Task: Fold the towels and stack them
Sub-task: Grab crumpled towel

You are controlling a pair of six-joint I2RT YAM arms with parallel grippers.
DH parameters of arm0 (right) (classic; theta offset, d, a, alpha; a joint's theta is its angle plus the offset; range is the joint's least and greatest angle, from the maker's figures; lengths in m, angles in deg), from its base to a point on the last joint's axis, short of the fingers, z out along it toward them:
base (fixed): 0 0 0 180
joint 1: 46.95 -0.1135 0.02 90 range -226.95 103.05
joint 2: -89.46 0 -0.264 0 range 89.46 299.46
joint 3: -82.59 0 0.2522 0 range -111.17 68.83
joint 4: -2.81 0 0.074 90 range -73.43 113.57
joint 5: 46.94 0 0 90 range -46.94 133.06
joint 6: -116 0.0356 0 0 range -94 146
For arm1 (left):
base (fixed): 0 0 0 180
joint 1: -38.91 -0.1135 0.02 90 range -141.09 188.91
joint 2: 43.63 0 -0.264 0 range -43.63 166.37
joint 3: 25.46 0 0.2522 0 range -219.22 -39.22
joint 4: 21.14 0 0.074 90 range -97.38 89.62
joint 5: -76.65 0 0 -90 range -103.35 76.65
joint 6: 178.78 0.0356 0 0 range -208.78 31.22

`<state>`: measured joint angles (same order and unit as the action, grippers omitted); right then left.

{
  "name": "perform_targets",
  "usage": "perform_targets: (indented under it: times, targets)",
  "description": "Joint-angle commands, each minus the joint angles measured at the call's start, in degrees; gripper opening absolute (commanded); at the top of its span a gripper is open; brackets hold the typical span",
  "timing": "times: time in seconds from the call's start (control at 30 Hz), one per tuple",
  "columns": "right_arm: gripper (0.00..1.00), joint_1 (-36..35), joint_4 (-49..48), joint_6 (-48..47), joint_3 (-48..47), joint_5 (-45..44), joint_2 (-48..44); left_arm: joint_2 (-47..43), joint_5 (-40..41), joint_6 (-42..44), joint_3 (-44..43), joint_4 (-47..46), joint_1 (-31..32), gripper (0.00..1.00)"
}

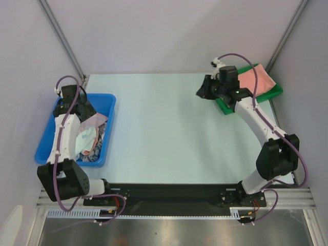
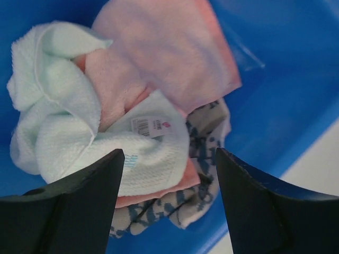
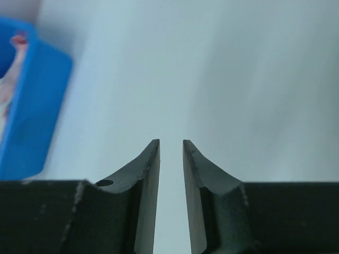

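Note:
Several towels lie crumpled in the blue bin (image 1: 47,146): a pale mint-white one (image 2: 58,121) with a label, a salmon-pink one (image 2: 169,53), and a dark blue patterned one (image 2: 204,137) underneath. My left gripper (image 2: 169,153) hangs open just above this pile (image 1: 89,136), its fingers either side of the mint towel's corner, holding nothing. Another salmon-pink towel (image 1: 256,79) lies folded on the green tray (image 1: 274,92). My right gripper (image 1: 204,91) is just left of the tray over bare table. In the right wrist view the right gripper (image 3: 170,142) shows a narrow gap with nothing in it.
The blue bin (image 2: 286,79) sits at the table's left edge, and its corner shows in the right wrist view (image 3: 37,106). The green tray is at the far right corner, close to the side wall. Pale table (image 1: 164,128) lies between the two.

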<state>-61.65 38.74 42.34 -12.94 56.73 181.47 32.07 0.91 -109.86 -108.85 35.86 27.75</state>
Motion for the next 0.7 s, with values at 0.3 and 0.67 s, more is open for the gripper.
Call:
perform_targets:
  times: [0.3, 0.67]
  targets:
    - [0.29, -8.2, -7.6, 2.0, 2.3, 9.8, -1.1, 3.6, 4.0, -4.2, 9.4, -4.1, -2.8, 0.61]
    - [0.28, -8.3, -10.3, 1.7, 6.0, 13.5, 1.6, 2.5, 1.3, -5.6, 11.6, -5.1, -6.9, 0.28]
